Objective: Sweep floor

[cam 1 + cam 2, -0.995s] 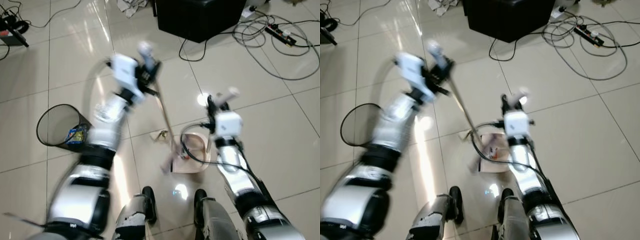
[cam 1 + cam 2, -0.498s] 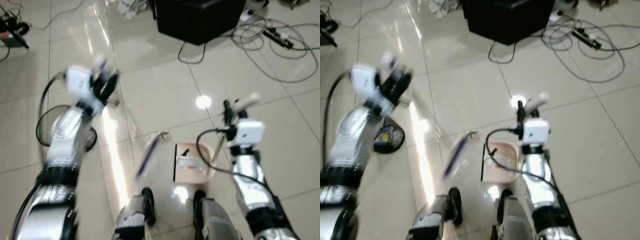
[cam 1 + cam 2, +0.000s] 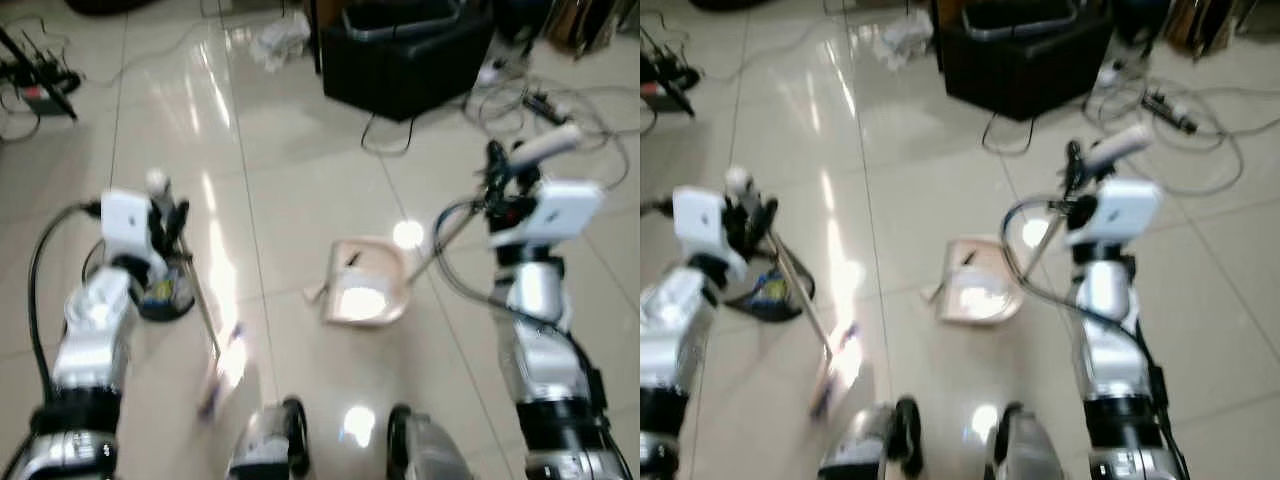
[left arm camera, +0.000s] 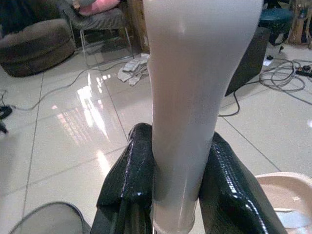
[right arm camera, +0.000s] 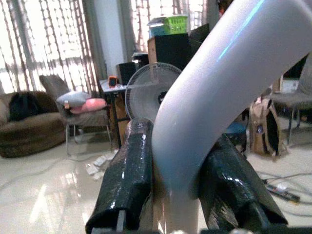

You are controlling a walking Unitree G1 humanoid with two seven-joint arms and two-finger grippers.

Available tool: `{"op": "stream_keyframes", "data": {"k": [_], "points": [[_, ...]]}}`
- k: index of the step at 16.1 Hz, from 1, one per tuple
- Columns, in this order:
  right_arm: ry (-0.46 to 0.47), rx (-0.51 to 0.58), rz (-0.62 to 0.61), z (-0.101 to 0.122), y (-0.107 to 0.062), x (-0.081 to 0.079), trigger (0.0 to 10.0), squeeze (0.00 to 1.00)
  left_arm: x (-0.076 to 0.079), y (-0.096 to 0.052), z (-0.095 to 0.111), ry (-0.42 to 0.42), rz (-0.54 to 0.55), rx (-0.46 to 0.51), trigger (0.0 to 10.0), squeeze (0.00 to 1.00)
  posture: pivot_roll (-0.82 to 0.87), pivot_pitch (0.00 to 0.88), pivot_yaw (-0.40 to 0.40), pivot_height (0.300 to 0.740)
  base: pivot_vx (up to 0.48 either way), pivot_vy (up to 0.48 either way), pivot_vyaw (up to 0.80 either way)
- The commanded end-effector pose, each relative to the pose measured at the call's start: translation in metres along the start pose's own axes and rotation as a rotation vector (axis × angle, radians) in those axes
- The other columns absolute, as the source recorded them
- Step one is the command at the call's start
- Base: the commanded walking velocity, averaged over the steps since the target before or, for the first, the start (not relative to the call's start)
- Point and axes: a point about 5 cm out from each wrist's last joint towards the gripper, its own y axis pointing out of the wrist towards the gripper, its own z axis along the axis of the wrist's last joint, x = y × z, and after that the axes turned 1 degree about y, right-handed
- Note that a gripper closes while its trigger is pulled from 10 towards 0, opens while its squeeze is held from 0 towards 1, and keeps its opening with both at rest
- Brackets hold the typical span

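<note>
Just above the glossy tiled floor [image 3: 300,180] in front of your robot's feet you have the pink dustpan [image 3: 365,295], held a little right of the middle. Its long handle [image 3: 440,235] rises toward the right gripper [image 3: 500,170], and in the right wrist view the two black fingers [image 5: 127,175] are pressed on both sides of the pale curved handle top [image 5: 214,97] — they grip it firmly.

On the left side, the left gripper [image 3: 165,215] holds the broom handle [image 4: 195,97]. In the left wrist view the fingers [image 4: 130,170] are closed tight around this pale tube. The thin stick [image 3: 200,305] goes down from the gripper, and the broom head [image 3: 222,370] is on the floor near the robot's left foot, well apart from the dustpan; it is blurred, so you cannot read its details.

Just beside the left gripper stands the black mesh wastebasket [image 3: 165,295] with something yellow and blue inside. Farther away you see a black box [image 3: 400,60], a tangle of cables [image 3: 540,110] with a power strip on the right, and a crumpled cloth [image 3: 278,40] — all well apart from the dustpan.
</note>
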Motion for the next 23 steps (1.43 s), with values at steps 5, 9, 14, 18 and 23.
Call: {"op": "stream_keyframes", "data": {"k": [5, 9, 14, 18, 23], "points": [[0.190, 0.023, -0.018, 0.036, 0.029, -0.006, 10.0, 0.00, 0.013, -0.016, 0.001, -0.025, 0.041, 0.031, 10.0, 0.00, 0.04, 0.096, 0.080, 0.740, 0.000, 0.000, 0.00], [0.234, 0.100, -0.002, 0.071, 0.048, -0.003, 10.0, 0.00, 0.033, -0.020, 0.019, 0.017, 0.023, 0.085, 10.0, 0.00, 0.05, 0.081, 0.063, 0.740, 0.000, 0.000, 0.80], [0.298, 0.133, -0.030, 0.087, 0.061, 0.004, 10.0, 0.00, 0.036, -0.014, 0.017, 0.003, 0.034, 0.063, 10.0, 0.00, 0.06, 0.074, 0.069, 0.740, 0.000, 0.000, 0.80], [0.316, 0.149, -0.023, 0.092, 0.079, 0.000, 10.0, 0.00, 0.037, -0.004, 0.015, 0.035, 0.047, 0.033, 10.0, 0.00, 0.07, 0.085, 0.072, 0.740, 0.000, 0.000, 0.00], [0.324, 0.146, -0.007, 0.091, 0.082, -0.001, 10.0, 0.00, 0.039, -0.003, 0.016, 0.043, 0.041, 0.037, 10.0, 0.00, 0.07, 0.093, 0.070, 0.740, 0.245, 0.000, 0.00]]}}
